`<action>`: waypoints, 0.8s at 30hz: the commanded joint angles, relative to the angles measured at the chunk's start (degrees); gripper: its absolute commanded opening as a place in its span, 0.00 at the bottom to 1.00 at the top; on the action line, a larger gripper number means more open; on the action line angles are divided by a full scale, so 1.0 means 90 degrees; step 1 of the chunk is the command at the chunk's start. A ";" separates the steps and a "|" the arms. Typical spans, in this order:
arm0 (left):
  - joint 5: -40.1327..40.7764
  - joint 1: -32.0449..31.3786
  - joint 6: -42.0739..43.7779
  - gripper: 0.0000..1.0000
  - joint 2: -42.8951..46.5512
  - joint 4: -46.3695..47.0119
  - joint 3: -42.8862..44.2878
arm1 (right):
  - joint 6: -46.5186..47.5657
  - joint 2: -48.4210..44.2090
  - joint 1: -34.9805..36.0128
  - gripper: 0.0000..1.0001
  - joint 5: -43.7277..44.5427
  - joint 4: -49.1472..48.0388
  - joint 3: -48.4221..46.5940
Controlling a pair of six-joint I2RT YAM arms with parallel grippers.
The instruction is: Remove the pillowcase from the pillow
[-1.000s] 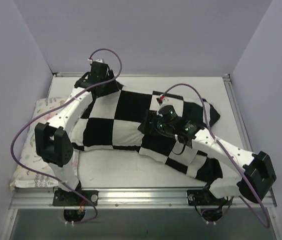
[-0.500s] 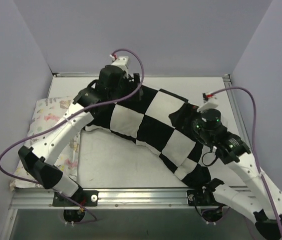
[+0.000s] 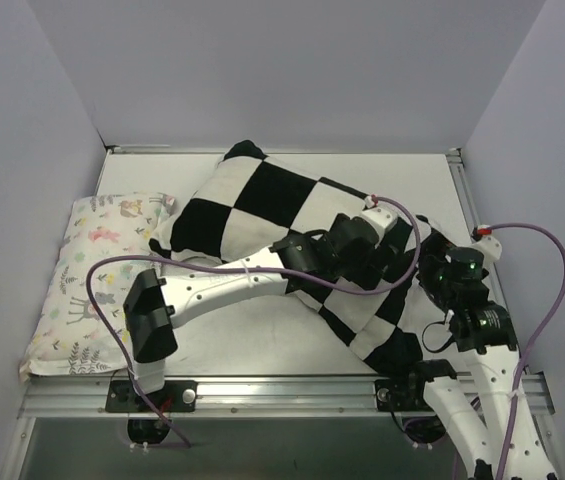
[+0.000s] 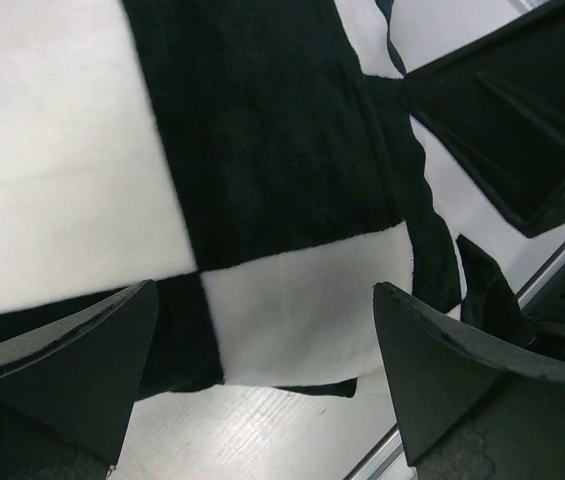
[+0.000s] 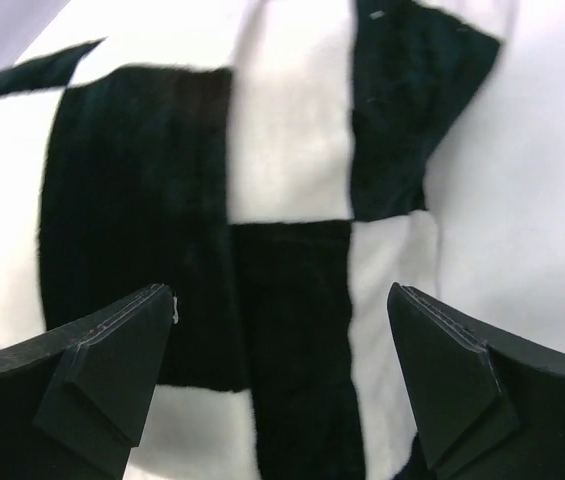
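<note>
The table (image 3: 232, 335) carries the black-and-white checked pillowcase (image 3: 262, 205). It lies diagonally from about 11 o'clock, where it is plump, down to a flatter tail at 4 o'clock by the near edge. The floral-print pillow (image 3: 92, 280) lies at 9 o'clock, its far corner just beside the pillowcase. The left gripper (image 4: 262, 295) hangs over the tail, fingers spread wide and grasping nothing, the fabric beneath it. The right gripper (image 5: 280, 292) is also spread and empty above the checks.
</note>
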State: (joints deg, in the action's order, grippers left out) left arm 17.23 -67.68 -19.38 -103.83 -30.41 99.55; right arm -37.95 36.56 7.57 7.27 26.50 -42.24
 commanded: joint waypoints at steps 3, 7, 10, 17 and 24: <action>0.0457 -0.0165 0.0287 0.97 -0.0620 0.0284 0.0970 | -0.0011 0.0000 -0.0821 0.93 -0.0601 0.0151 0.0249; 0.1177 -0.0282 0.0307 0.97 -0.1245 -0.0018 0.1584 | -0.0031 0.0098 -0.1388 0.93 -0.1285 -0.0005 0.0454; 0.1746 -0.0273 0.0327 0.97 -0.1655 -0.0350 0.2082 | -0.0011 0.0176 -0.1554 0.93 -0.1559 -0.0064 0.0484; 0.1671 -0.0253 0.0444 0.94 -0.2174 -0.0830 0.2797 | -0.0011 0.0274 -0.1798 0.93 -0.1901 -0.0220 0.0533; 0.1318 -0.0312 0.0405 0.97 -0.2067 -0.0761 0.2758 | -0.0050 0.0654 -0.1994 0.91 -0.2584 -0.0659 0.0641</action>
State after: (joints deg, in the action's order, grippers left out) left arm 30.59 -70.08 -15.81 -123.57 -37.04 122.02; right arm -38.17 40.38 -9.82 -11.35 23.99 -36.64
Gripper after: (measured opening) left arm 0.971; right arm 0.916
